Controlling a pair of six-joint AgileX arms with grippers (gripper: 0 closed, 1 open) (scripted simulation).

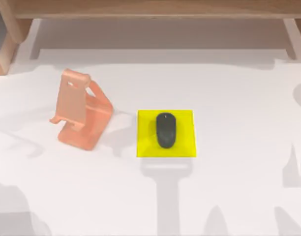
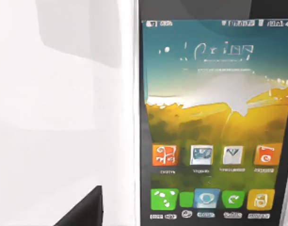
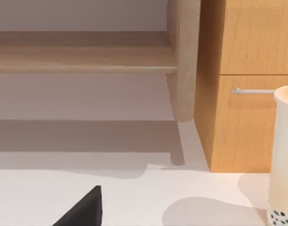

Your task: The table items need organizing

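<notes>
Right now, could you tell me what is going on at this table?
The mouse already lies on the yellow pad, mid-table. The salmon stand to its left holds nothing. The left wrist camera looks closely at the smartphone, screen lit with app icons, so the phone seems to be the left arm's concern.

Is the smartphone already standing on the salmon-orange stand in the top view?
No. The stand holds nothing, while the mouse lies on the yellow pad.
</notes>
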